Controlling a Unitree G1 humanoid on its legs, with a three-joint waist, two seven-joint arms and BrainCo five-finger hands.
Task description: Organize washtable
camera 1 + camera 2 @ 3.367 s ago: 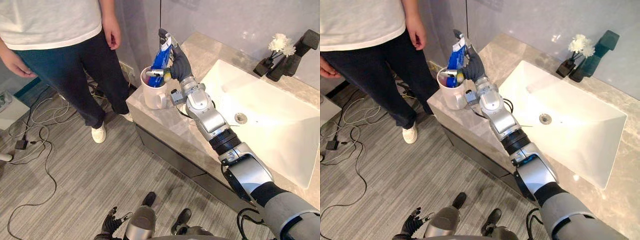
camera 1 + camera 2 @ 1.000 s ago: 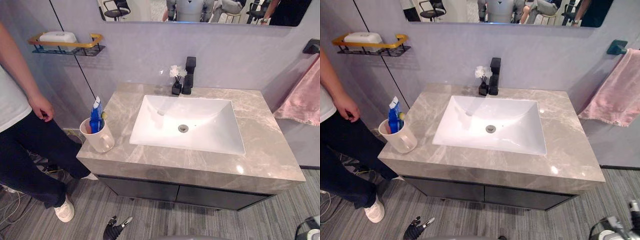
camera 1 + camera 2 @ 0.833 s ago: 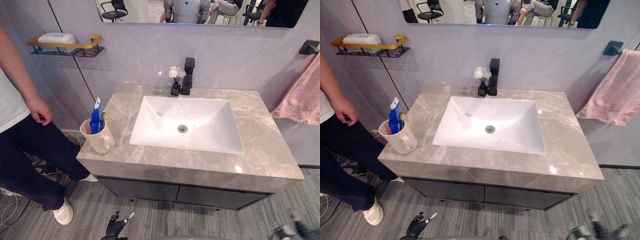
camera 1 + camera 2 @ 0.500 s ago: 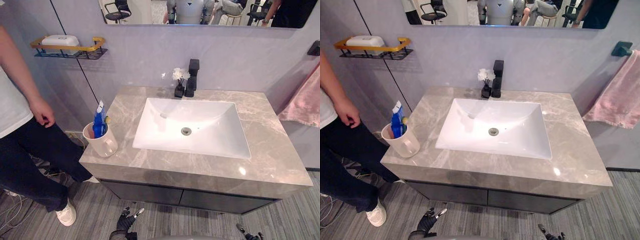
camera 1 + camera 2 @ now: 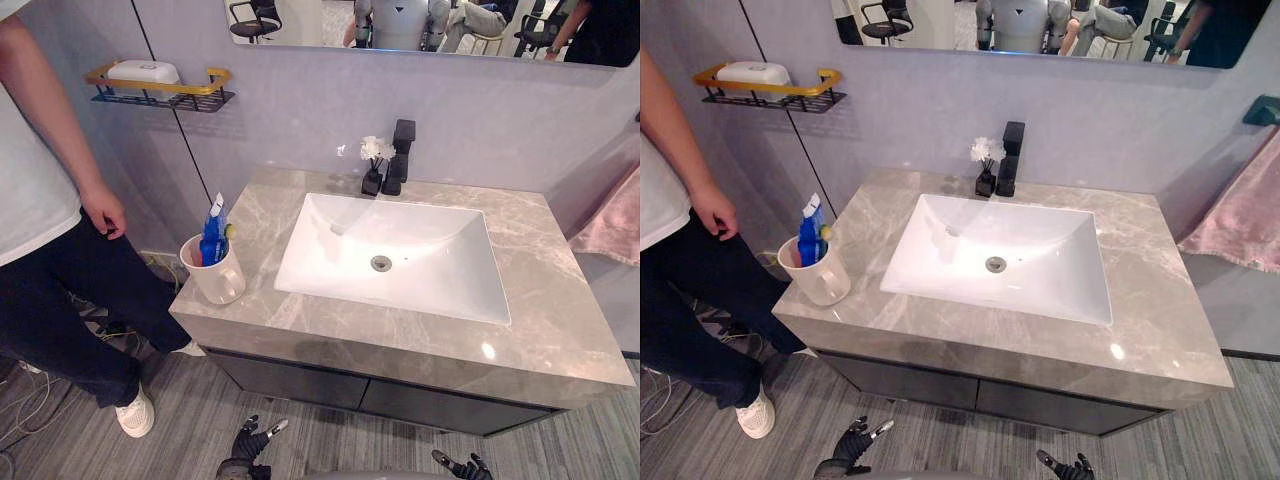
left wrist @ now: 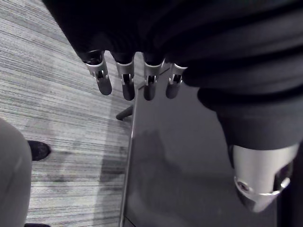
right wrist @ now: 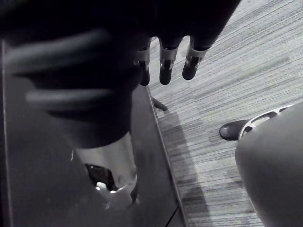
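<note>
1. Far left, one person (image 5: 45, 190) stands beside the washtable with one arm hanging down.
2. One wall shelf (image 5: 205, 98) holds one white block (image 5: 142, 72).
3. One white mug (image 5: 216, 281) sits on the left front corner of the counter (image 5: 560, 330). One blue toothpaste tube (image 5: 212, 232) stands upright inside it.
4. One white basin (image 5: 440, 270) takes the middle. Behind it, one small vase of white flowers (image 5: 372, 165) is just beside one black faucet (image 5: 402, 152).
5. One pink towel (image 5: 612, 215) hangs at the right edge.
6. Two hands are down low in front of the cabinet: the left hand (image 5: 245, 448) and the right hand (image 5: 460, 466). Both have loose, straight fingers and nothing in them.
7. A few seconds back the right hand was up at the mug, gripping the tube. Now the tube sits in the mug on its own and that hand has dropped. The camera has also swung to take in the whole counter.
</note>
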